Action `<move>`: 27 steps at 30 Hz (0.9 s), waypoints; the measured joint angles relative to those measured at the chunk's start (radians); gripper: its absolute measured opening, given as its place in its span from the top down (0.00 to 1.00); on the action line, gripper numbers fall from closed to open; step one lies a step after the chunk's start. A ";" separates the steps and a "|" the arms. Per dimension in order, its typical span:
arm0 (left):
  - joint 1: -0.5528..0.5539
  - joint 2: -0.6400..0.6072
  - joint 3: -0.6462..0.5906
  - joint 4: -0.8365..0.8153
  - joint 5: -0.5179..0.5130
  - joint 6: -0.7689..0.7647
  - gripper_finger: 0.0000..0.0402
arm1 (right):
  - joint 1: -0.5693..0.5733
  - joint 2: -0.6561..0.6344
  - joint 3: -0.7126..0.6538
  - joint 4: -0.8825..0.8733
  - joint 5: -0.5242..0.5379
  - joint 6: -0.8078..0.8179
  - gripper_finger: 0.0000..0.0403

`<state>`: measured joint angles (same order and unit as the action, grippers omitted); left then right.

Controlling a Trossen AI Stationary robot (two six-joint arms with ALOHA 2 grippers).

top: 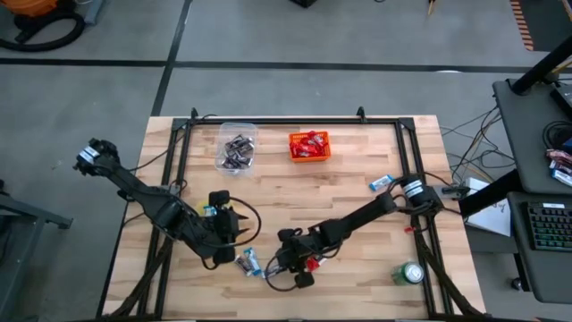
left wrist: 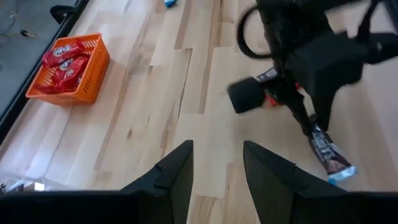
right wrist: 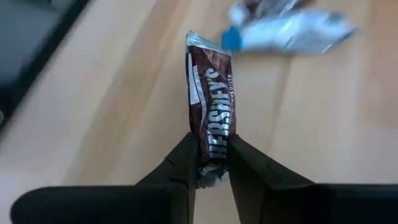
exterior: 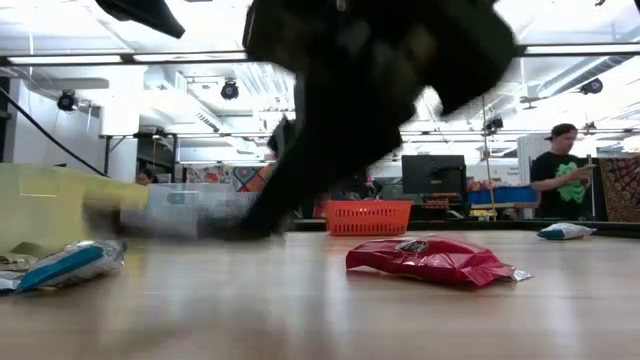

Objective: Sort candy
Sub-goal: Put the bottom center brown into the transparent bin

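Note:
My right gripper (right wrist: 211, 146) is shut on a dark brown candy bar (right wrist: 211, 93) near the table's front middle, also seen in the high view as my right gripper (top: 273, 263). A blue-and-white candy (right wrist: 292, 28) lies just beyond it, and a red candy (top: 313, 264) lies flat beside it. Another blue-and-white candy (top: 382, 182) rests on the table at the right. To the left, my left gripper (left wrist: 217, 168) hovers open above bare wood, with nothing between its fingers. My right gripper pinches the brown bar's crimped near end (right wrist: 212, 158) between its two fingers. The fingers slant down from the table's right side, and the bar runs on ahead in line with them. Its far end (left wrist: 328, 155) points down at the table; whether it touches there, I cannot tell.
An orange bin (top: 309, 146) of red candy and a clear bin (top: 237, 148) of dark candy stand at the far side. A yellow bin (exterior: 50, 205) shows at the left in the low view. A green can (top: 409, 273) stands front right. A person (exterior: 560, 170) is beyond the table.

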<state>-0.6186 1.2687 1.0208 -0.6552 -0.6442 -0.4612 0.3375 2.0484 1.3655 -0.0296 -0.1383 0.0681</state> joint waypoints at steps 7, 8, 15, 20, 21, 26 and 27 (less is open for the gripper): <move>-0.020 -0.061 0.014 -0.039 -0.042 0.017 0.69 | -0.075 -0.133 0.000 -0.091 0.027 -0.048 0.84; -0.026 -0.073 0.012 -0.043 -0.055 0.021 0.69 | -0.091 -0.151 0.000 -0.104 0.048 -0.064 0.84; -0.069 -0.161 -0.036 -0.046 -0.126 0.034 0.69 | -0.250 -0.228 0.011 -0.111 0.124 -0.158 0.84; -0.095 -0.205 -0.084 -0.028 -0.194 0.034 0.69 | -0.376 -0.218 0.068 -0.102 0.116 -0.216 0.87; -0.097 -0.213 -0.098 -0.027 -0.204 0.033 0.69 | -0.397 -0.213 0.081 -0.096 0.116 -0.225 0.88; -0.099 -0.243 -0.151 -0.017 -0.213 0.012 0.69 | -0.494 -0.176 0.132 -0.104 0.111 -0.253 0.92; -0.099 -0.249 -0.163 -0.001 -0.218 0.010 0.69 | -0.511 -0.168 0.141 -0.102 0.111 -0.255 0.92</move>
<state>-0.7177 1.0196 0.8582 -0.6560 -0.8625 -0.4509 -0.1737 1.8806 1.5069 -0.1312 -0.0269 -0.1866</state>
